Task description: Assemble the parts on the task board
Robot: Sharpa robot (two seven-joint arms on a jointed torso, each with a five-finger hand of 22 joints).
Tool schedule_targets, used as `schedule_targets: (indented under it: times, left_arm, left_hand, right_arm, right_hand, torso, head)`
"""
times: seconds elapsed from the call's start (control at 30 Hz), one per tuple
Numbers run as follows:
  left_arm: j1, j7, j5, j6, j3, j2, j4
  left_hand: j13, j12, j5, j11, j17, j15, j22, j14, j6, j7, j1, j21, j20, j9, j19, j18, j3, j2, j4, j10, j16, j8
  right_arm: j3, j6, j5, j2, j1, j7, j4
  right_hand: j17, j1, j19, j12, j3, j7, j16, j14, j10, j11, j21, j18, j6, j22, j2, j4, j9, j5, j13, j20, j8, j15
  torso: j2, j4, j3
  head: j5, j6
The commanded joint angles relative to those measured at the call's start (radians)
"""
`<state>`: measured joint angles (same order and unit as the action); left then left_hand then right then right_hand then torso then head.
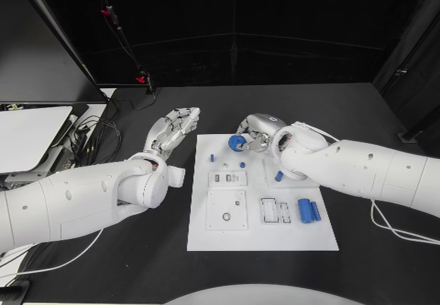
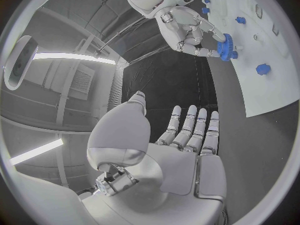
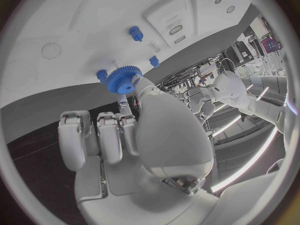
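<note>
So the white task board [image 1: 261,238] lies flat in the middle of the black surface [image 1: 367,101], long side running away from the robot. It's got a few recessed fixtures on it: a square plate with a round hole [image 1: 226,210] at the near-left, a smaller oblong block with slots [image 1: 226,178] just beyond that, and a narrow slotted rectangle [image 1: 273,210] near the middle. Two blue cylinders [image 1: 309,210] lie side by side just beside that slotted rectangle, on its right. A thin blue peg [image 1: 212,157] stands near the board's left edge, and a couple of tiny blue bits [image 1: 242,164] sit near the small block. Another blue piece [image 1: 278,176] peeks out right next to the right forearm, too covered to say what it is.

The right hand [image 1: 254,134] hovers over the far end of the board and pinches a blue gear [image 1: 238,142] between thumb and fingertips, the rest of its fingers curled in. From the right wrist view the gear [image 3: 122,79] is toothed with a hub hole, and it hangs just above the board, close to a small blue peg [image 3: 101,75]. Can't tell if it's actually touching it.

The left hand [image 1: 176,131] is off the board, over the bare surface just left of the far corner. Fingers straight and apart, holding nothing.

A dark monitor [image 1: 41,70] and a tangle of cables [image 1: 96,136] sit at the far left, well apart from the board.
</note>
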<state>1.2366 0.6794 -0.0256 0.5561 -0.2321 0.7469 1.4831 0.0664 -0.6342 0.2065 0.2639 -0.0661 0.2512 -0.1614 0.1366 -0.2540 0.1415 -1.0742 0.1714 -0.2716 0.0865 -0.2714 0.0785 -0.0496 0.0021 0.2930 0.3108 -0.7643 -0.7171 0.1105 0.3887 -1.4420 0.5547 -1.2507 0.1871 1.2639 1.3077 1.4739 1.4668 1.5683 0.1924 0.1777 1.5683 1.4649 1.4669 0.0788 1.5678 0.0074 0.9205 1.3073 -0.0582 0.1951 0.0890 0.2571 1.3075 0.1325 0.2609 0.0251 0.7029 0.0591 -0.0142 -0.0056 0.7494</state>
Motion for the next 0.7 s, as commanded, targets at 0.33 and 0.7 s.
schedule_targets:
  times: [0.33,0.7]
  left_arm:
    - [0.001,0.28,0.007,-0.009,0.001,-0.002,0.0]
    - [0.001,0.278,0.007,-0.008,0.001,-0.001,0.002]
  left_hand:
    - [-0.002,-0.007,0.004,0.001,0.001,0.003,0.0,0.004,-0.009,0.156,-0.001,0.003,-0.005,-0.001,0.001,0.015,0.001,0.014,0.0,0.007,-0.006,-0.005]
    - [-0.002,-0.007,0.005,0.001,0.001,0.003,0.0,0.004,-0.009,0.156,-0.001,0.004,-0.006,-0.002,0.001,0.015,0.001,0.015,0.0,0.006,-0.006,-0.005]
  right_arm:
    - [0.0,-0.061,-0.033,-0.033,0.001,0.021,-0.044]
    - [0.0,-0.083,-0.036,-0.047,0.01,0.029,-0.067]
  right_hand:
    - [0.263,-0.008,0.104,0.003,0.001,-0.026,0.002,0.106,0.104,0.008,0.003,-0.007,0.06,0.263,-0.002,-0.004,0.001,0.002,0.263,0.008,-0.008,0.006]
    - [0.263,-0.012,0.104,0.003,0.001,-0.024,0.002,0.106,0.104,0.01,0.003,-0.007,0.059,0.263,-0.003,-0.004,-0.001,-0.002,0.263,0.008,-0.015,0.007]
  torso:
    - [-0.002,0.0,0.0008]
    - [0.0,0.002,0.0008]
  head:
    - [-0.006,0.0]
    - [-0.007,-0.004]
